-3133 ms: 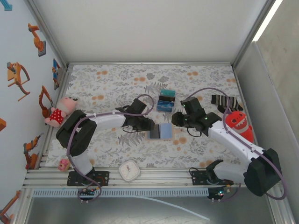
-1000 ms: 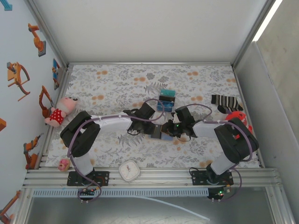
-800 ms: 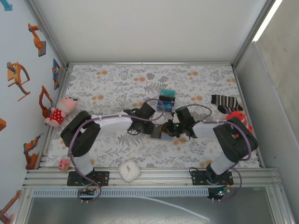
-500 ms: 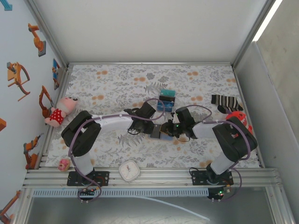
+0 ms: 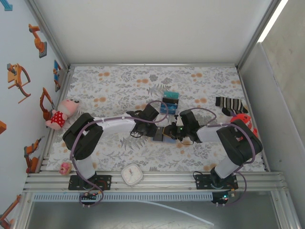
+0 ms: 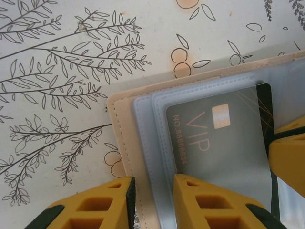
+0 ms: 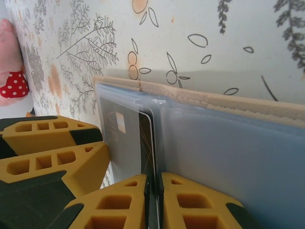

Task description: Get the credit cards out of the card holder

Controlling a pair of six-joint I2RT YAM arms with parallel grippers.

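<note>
Left gripper (image 6: 153,186) now stands part open over the card holder's left edge; earlier it hung clear. Holder lies open on the floral cloth (image 6: 57,95), mid-table. VIP card (image 6: 219,143) sits half-pocketed. Right gripper (image 7: 153,183), earlier apart, is now at that card's edge, still slightly open.

You have two arms at the desk (image 5: 200,81): a left arm (image 5: 109,125) and a right arm (image 5: 224,136). Count one card holder (image 6: 120,133) and one grey card (image 6: 219,143) that you can make out. Add one teal, blue and black block (image 5: 169,102), one striped sock (image 5: 228,104), one small white clock (image 5: 132,174), and three toys: a pink doll (image 5: 62,113), a red toy (image 5: 243,119), a tiny pink toy (image 5: 65,167)
</note>
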